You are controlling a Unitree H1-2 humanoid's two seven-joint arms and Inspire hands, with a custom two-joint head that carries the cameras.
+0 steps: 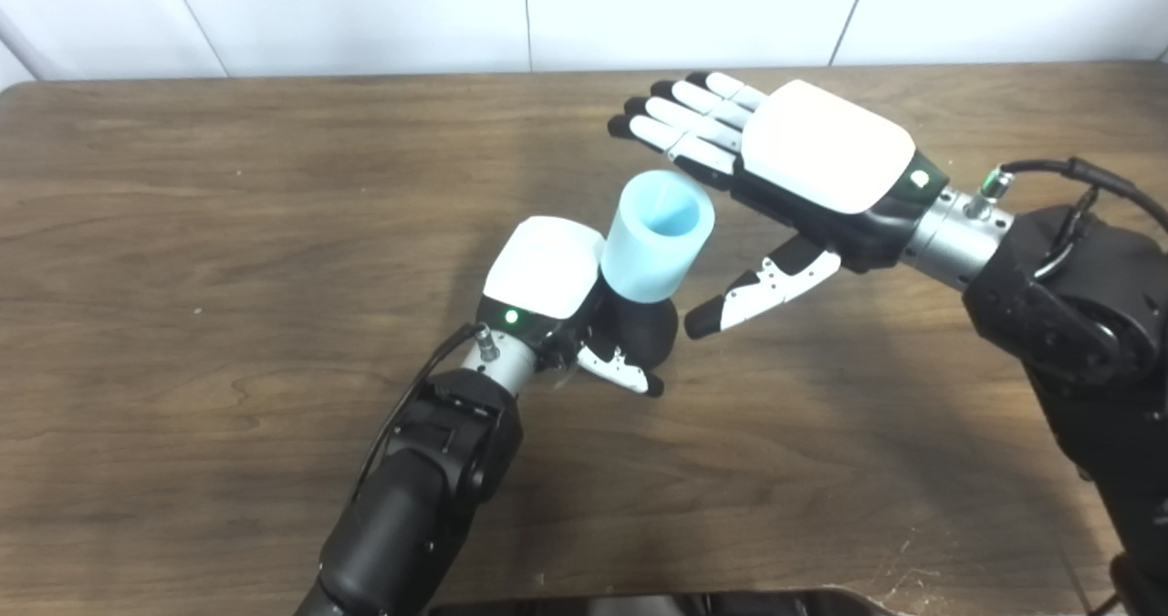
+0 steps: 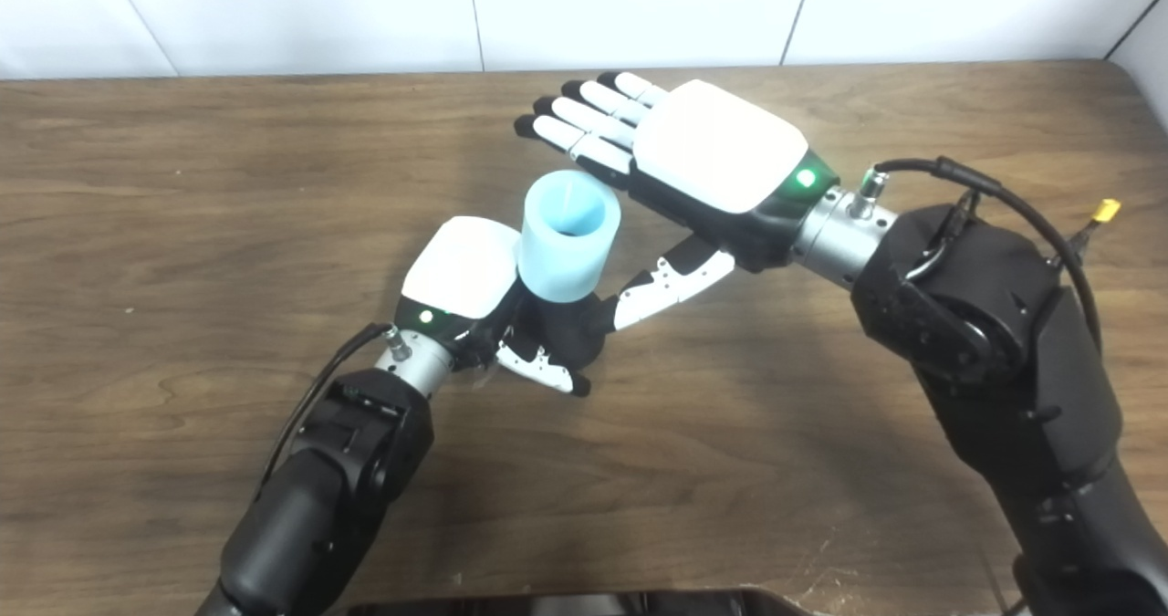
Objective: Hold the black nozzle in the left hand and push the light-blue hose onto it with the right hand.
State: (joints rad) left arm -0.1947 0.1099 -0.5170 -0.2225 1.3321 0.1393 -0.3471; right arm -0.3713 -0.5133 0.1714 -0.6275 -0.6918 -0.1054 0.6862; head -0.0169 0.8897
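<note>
My left hand (image 1: 557, 292) clenched around black nozzle (image 1: 646, 328), light-blue hose (image 1: 657, 246) seated on top, my right hand (image 1: 803, 169) released, fingers spread, just right of hose

- We see our left hand (image 1: 557, 301), white-backed with a black-tipped white thumb, closed around a rounded black plastic nozzle (image 1: 643, 328) above a brown wood-grain table (image 1: 182, 260).
- A short, wide, light-blue rubbery hose (image 1: 657, 246) sits upright on top of that nozzle, its open mouth facing up and tilted slightly toward the camera.
- Our right hand (image 1: 803, 169) hovers just to the right of the hose, fingers straight and spread, thumb pointing down-left, holding nothing.
- The right thumb tip lies near the nozzle without touching it.
- White wall panels (image 1: 639, 9) run behind the table's far edge.
</note>
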